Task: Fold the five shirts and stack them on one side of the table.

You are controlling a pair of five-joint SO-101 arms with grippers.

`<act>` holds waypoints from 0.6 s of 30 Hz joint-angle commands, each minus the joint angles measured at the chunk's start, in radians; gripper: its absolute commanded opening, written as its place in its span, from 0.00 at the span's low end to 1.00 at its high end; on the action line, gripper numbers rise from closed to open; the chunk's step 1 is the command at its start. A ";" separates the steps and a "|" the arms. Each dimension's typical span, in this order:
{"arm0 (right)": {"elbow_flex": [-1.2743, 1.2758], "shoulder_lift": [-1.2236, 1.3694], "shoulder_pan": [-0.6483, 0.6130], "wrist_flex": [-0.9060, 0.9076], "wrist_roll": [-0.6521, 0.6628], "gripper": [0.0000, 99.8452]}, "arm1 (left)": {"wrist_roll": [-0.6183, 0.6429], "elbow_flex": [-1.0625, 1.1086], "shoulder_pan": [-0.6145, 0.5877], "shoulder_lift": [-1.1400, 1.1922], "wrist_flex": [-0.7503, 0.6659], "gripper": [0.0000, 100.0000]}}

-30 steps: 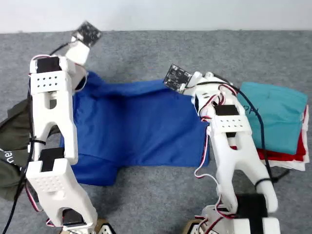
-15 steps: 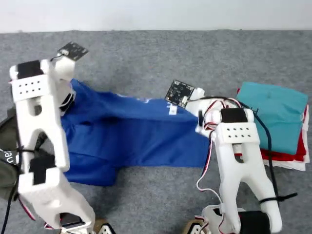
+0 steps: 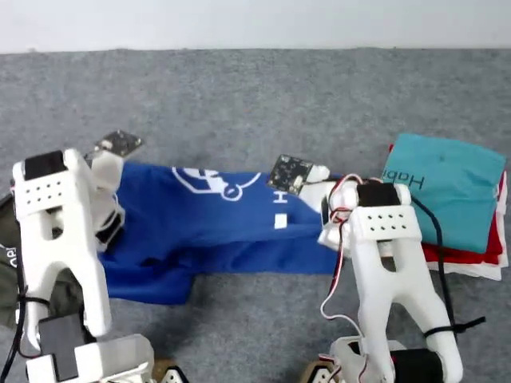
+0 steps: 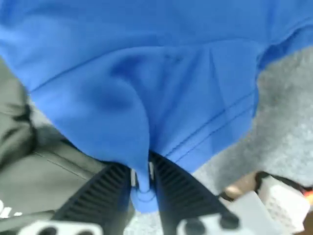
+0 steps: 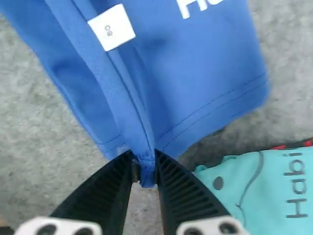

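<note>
Both arms have pulled back toward their bases over the last second, dragging the far edge of the blue shirt (image 3: 215, 227) over itself. Its white print and a white size tag (image 3: 280, 221) now face up.

The left gripper (image 4: 142, 181) is clamped on a bunched fold at the shirt's left end. The right gripper (image 5: 143, 174) is pinched on the doubled hem at the right end. The shirt lies mid-table between the two arms, with one sleeve sticking out toward the near edge.

Obstacles:
- Dark olive garment (image 3: 9, 239) at the table's left edge, touching the blue shirt right by the left gripper.
- Folded stack at the right edge, just beside the right gripper: teal shirt (image 3: 447, 191) on top, red shirt (image 3: 463, 254) under it, and a white layer at the bottom.

Grey felt tabletop (image 3: 239, 104) runs from the shirt's far edge to the white wall, and a narrower grey strip lies between the arm bases.
</note>
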 commanded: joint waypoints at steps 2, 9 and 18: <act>-0.011 -0.042 -0.005 0.074 -0.009 0.01 | -0.011 0.064 -0.008 -0.057 0.026 0.02; -0.006 -0.042 -0.001 0.090 -0.009 0.01 | -0.012 0.148 -0.008 -0.052 0.026 0.02; -0.023 -0.044 -0.001 0.237 -0.009 0.18 | -0.052 0.094 -0.114 -0.058 0.026 0.14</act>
